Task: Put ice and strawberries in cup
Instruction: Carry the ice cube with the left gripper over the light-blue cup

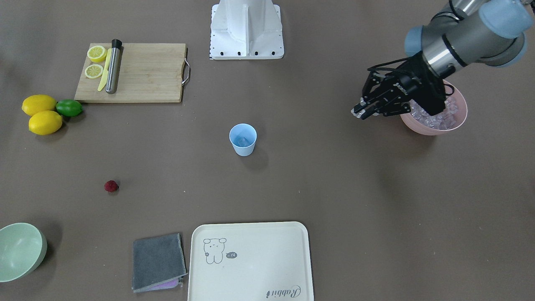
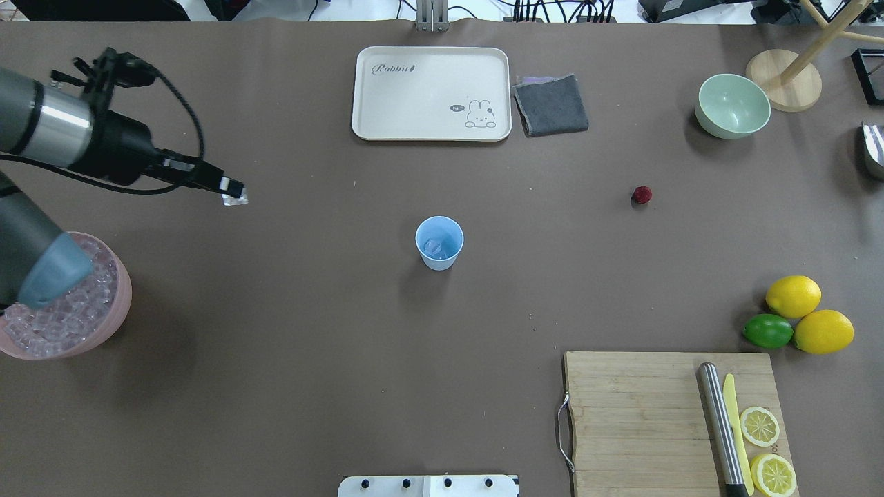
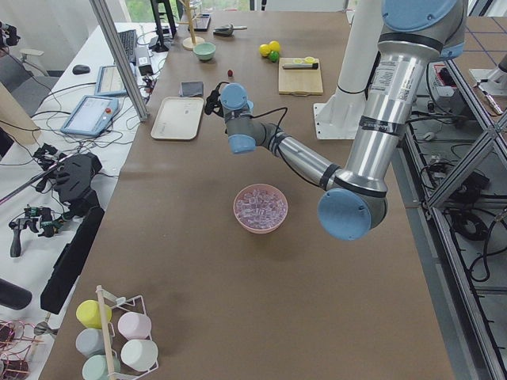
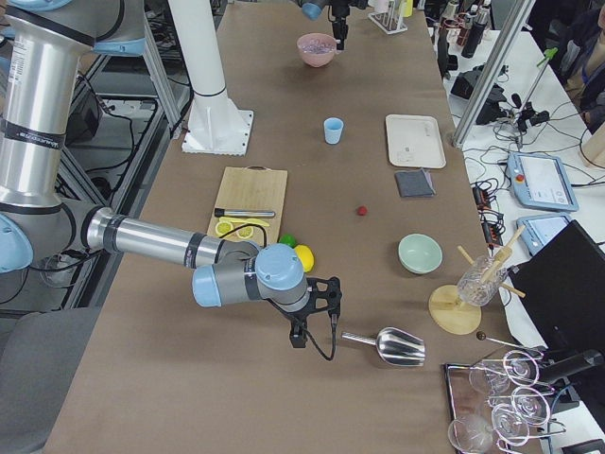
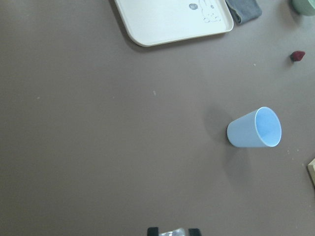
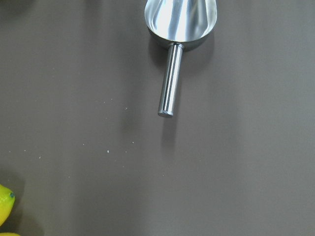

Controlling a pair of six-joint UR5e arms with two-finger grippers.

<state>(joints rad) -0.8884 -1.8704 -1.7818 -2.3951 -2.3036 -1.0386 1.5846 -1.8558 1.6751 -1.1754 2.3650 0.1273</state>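
Ice [image 2: 235, 200], seemingly one glassy cube, pinched in left hand [image 1: 361, 112]; tapered light-blue plastic cup [image 1: 243, 150] apart.

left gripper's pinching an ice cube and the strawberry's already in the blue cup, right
Not quite. The strawberry lies on the table, apart from the cup, as the overhead exterior view shows. The left gripper does pinch an ice cube.

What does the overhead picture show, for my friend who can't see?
The left gripper holds an ice cube over the table, between the pink ice bowl and the blue cup. A strawberry lies farther right.
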